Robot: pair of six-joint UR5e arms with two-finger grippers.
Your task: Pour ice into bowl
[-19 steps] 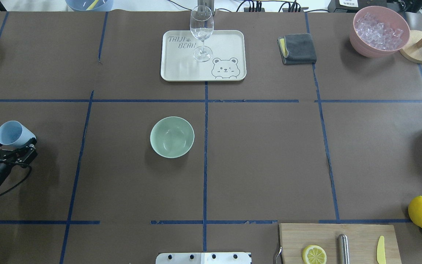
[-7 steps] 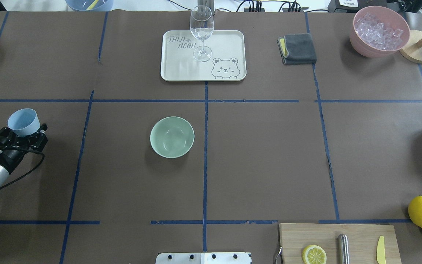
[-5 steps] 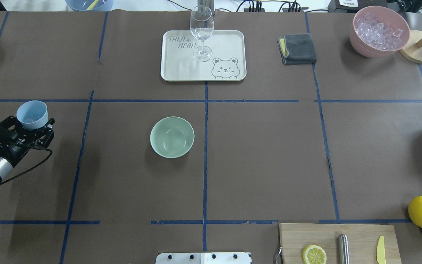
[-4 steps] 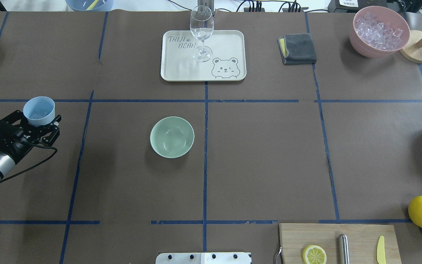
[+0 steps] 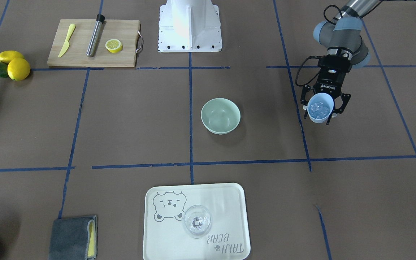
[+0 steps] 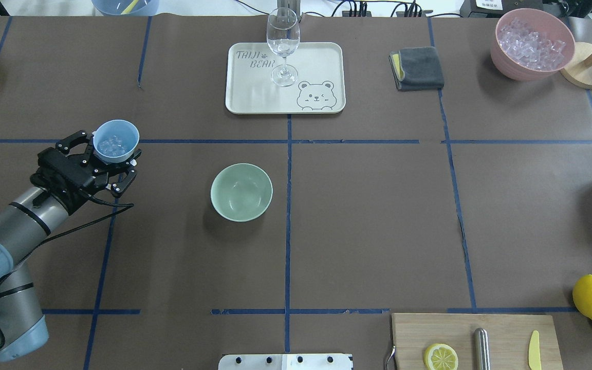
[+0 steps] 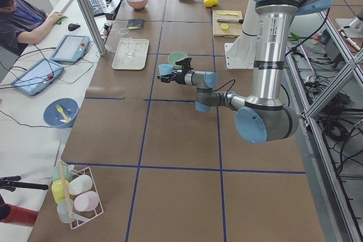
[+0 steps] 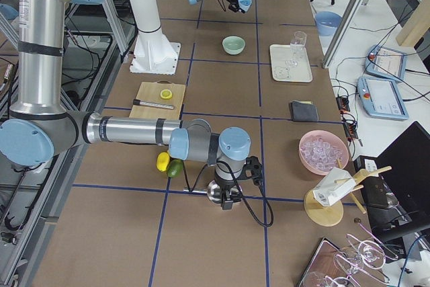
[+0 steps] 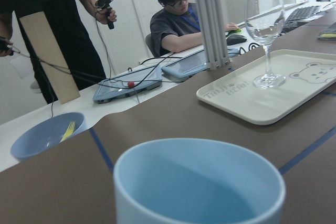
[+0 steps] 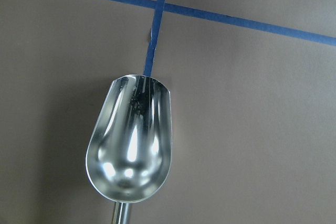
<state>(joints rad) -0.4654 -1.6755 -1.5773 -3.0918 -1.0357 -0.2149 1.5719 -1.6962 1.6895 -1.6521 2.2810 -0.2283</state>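
Jaws clamped on the blue cup (image 6: 129,137) of ice (image 6: 110,146), the left gripper (image 6: 113,148) had swung in toward the empty bowl (image 6: 241,192), the pour yet to come; whether the right gripper (image 8: 226,199) was gripping anything could not be told.

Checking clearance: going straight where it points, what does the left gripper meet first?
Likely the bear tray carrying the wine glass; only bare table lies before it. The left gripper, holding the blue cup, may pass above.

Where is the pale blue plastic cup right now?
Overhead view, left side: the pale blue plastic cup, with ice cubes inside, is held upright in the jaws of the left gripper, left of the round mint-green bowl.
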